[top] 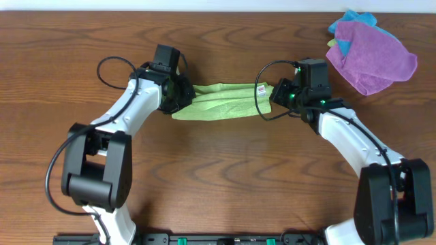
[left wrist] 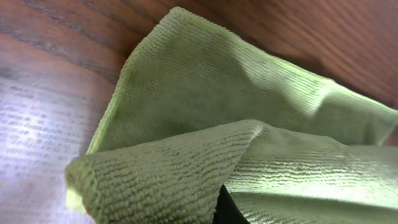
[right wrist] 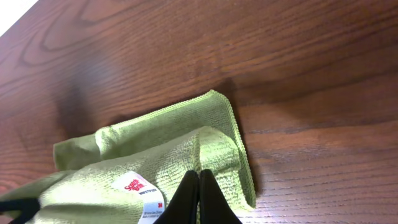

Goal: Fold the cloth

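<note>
A green microfibre cloth (top: 225, 102) is stretched in a bunched strip between my two grippers on the wooden table. My left gripper (top: 178, 95) is shut on the cloth's left end; in the left wrist view the cloth (left wrist: 236, 118) drapes over the fingers and only a black fingertip (left wrist: 227, 208) shows. My right gripper (top: 276, 94) is shut on the cloth's right end. In the right wrist view its fingers (right wrist: 198, 177) are pressed together on the cloth (right wrist: 186, 140), beside a white label (right wrist: 140, 190).
A pile of purple cloth (top: 371, 58) with blue cloth (top: 347, 24) under it lies at the back right of the table. Black cables loop from both arms near the cloth.
</note>
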`<state>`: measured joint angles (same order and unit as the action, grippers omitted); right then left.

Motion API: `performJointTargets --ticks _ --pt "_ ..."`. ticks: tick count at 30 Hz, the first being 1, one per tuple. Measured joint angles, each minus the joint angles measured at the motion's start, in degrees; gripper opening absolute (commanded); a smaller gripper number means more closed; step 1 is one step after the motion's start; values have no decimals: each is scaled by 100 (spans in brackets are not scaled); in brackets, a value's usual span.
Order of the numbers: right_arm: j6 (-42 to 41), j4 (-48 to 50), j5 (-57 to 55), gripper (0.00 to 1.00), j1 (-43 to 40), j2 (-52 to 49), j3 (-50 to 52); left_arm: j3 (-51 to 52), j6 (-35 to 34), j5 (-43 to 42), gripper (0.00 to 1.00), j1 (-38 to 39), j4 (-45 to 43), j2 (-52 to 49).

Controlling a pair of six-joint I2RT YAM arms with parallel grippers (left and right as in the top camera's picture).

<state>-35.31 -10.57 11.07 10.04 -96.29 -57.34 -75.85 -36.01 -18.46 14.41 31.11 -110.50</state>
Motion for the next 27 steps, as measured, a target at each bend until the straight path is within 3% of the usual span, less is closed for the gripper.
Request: performJointTargets --ticks 27 --pt "7 651 -280 1 17 -1034 -365 0 -15 251 6 -2 -1060 -468"
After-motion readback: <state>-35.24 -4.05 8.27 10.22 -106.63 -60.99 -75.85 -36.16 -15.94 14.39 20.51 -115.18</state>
